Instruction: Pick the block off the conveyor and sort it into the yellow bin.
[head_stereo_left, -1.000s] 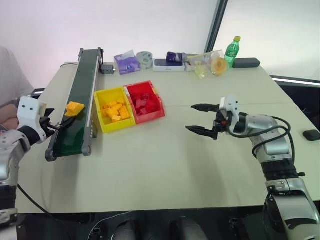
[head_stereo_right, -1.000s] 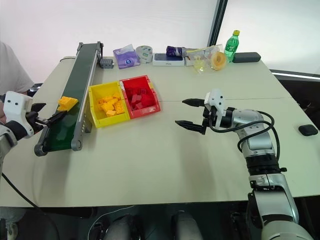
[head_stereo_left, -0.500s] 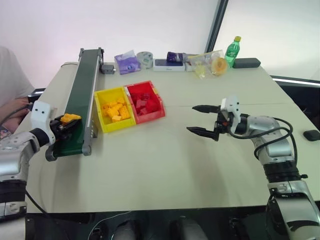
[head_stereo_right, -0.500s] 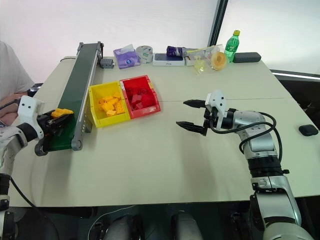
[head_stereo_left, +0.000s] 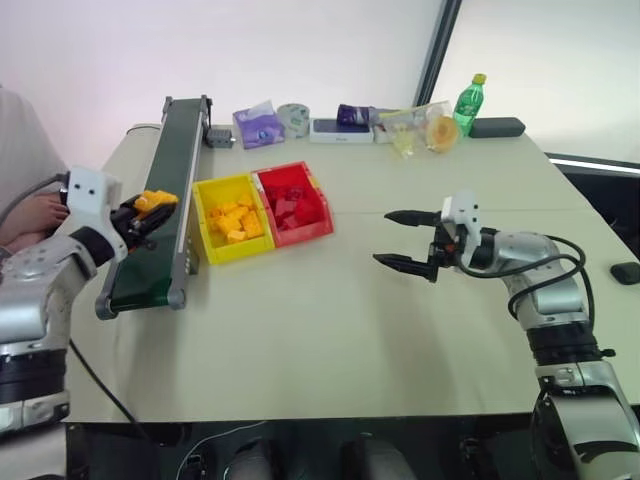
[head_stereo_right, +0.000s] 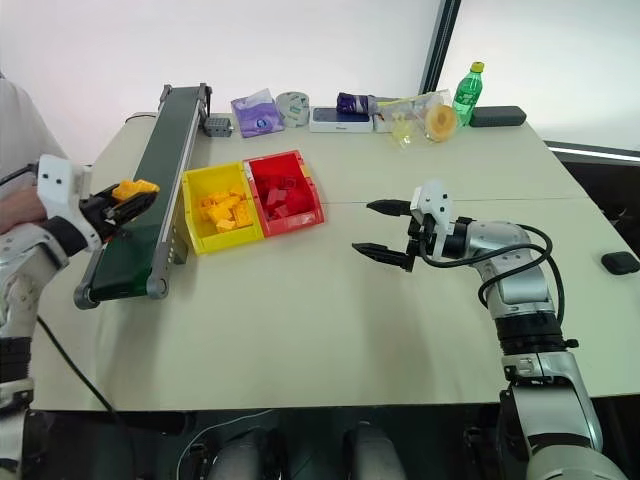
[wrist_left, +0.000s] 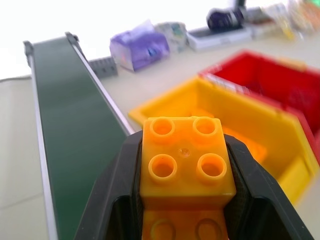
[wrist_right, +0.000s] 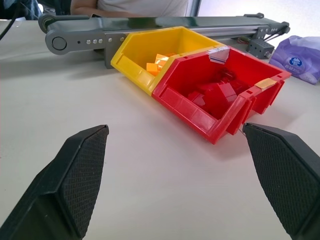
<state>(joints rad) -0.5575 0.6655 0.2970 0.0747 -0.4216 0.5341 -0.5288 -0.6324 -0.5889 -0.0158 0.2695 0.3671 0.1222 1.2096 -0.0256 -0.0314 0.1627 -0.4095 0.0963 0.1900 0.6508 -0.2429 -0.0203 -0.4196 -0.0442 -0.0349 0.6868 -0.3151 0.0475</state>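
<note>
Block (wrist_left: 184, 165) is off the belt, clamped between the jaws of the left gripper (head_stereo_left: 148, 207), studs facing up, held above the conveyor (head_stereo_left: 160, 190) near its lower half. The conveyor runs along the left side of the table (head_stereo_left: 330, 320), dark green belt with grey rails. Right beside it sits the yellow bin (head_stereo_left: 226, 219), with a bunch of yellow bricks in it, and the red bin (head_stereo_left: 293, 203) is touching its far side, with red pieces inside. The right gripper (head_stereo_left: 405, 239) hangs out over the bare middle of the table, jaws wide apart, nothing in them, pointing toward the bins. Green bottle (head_stereo_left: 467, 102) and some clutter sit along the far edge.
</note>
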